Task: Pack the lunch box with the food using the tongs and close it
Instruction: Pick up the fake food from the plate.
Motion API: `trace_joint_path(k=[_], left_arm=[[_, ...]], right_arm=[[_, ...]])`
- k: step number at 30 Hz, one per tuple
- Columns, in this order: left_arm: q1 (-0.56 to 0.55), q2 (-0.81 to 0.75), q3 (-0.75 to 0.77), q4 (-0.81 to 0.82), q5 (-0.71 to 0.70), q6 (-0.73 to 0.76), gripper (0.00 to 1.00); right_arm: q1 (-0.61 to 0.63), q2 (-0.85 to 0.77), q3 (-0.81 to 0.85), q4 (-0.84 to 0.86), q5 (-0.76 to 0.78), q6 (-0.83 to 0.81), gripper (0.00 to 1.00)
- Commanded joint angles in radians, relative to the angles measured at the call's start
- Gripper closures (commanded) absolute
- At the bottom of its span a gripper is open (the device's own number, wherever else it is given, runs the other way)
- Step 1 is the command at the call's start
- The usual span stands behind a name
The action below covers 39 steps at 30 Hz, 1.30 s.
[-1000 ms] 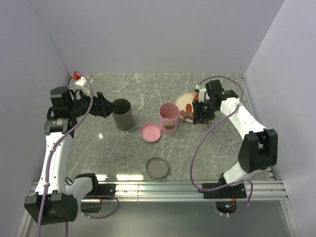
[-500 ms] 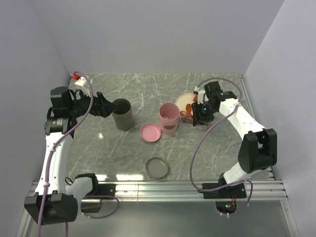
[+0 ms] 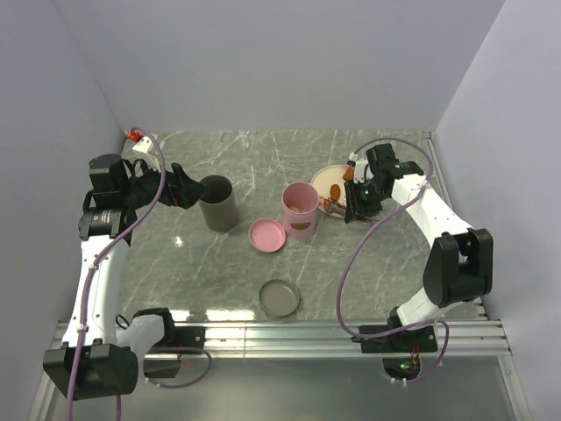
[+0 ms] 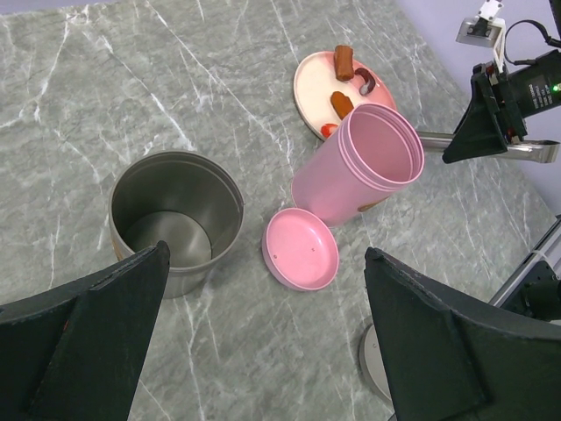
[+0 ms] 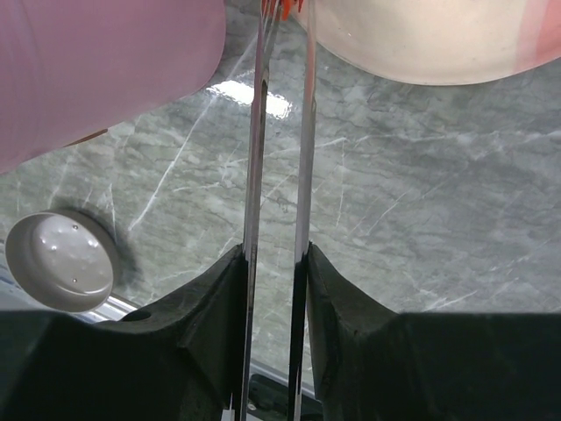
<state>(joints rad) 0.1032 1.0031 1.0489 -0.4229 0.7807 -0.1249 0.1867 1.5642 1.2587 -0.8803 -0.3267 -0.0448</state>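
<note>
The right claw point(image 5: 273, 254) is pinching the tongs point(image 5: 259, 132) nearly together at the plate point(image 5: 421, 44) rim; the left claw point(image 4: 267, 289) is gaping wide.

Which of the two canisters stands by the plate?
The pink canister, right beside the plate, with the pink lid lying next to it. The grey canister stands apart, further left.

Shiny metal tongs point(image 5: 302, 175), glossy marbled table point(image 5: 421, 210)
</note>
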Motion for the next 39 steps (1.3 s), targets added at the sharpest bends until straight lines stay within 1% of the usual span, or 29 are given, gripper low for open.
trace_joint_path(k=[1, 5, 7, 8, 14, 22, 26, 30, 39], left_arm=[[0.0, -0.017, -0.009, 0.036, 0.002, -0.004, 0.01], [0.001, -0.015, -0.001, 0.032, 0.002, -0.001, 0.01], [0.001, -0.014, 0.003, 0.029, 0.002, -0.002, 0.01], [0.001, -0.012, 0.003, 0.029, 0.002, -0.002, 0.01], [0.003, -0.021, 0.0, 0.016, -0.009, 0.008, 0.01], [0.001, -0.027, -0.001, -0.002, -0.017, 0.031, 0.01], [0.003, -0.014, 0.005, -0.028, 0.006, 0.036, 0.01], [0.0, 0.015, 0.031, -0.059, 0.037, 0.037, 0.01], [0.003, 0.011, 0.025, -0.057, 0.037, 0.031, 0.01]], right_arm=[[-0.01, -0.035, 0.036, 0.001, -0.023, 0.003, 0.62], [-0.027, -0.049, 0.022, 0.007, -0.026, 0.003, 0.69], [-0.039, -0.05, 0.021, 0.007, -0.035, 0.003, 0.69], [-0.044, -0.049, 0.024, 0.007, -0.038, 0.003, 0.71], [-0.084, -0.056, 0.03, 0.006, -0.063, -0.004, 0.76], [-0.141, -0.096, 0.047, -0.028, -0.1, -0.021, 0.76], [-0.179, -0.121, 0.086, -0.072, -0.112, -0.047, 0.76], [-0.181, -0.154, 0.128, -0.118, -0.13, -0.09, 0.76], [-0.182, -0.253, 0.234, -0.244, -0.196, -0.164, 0.76]])
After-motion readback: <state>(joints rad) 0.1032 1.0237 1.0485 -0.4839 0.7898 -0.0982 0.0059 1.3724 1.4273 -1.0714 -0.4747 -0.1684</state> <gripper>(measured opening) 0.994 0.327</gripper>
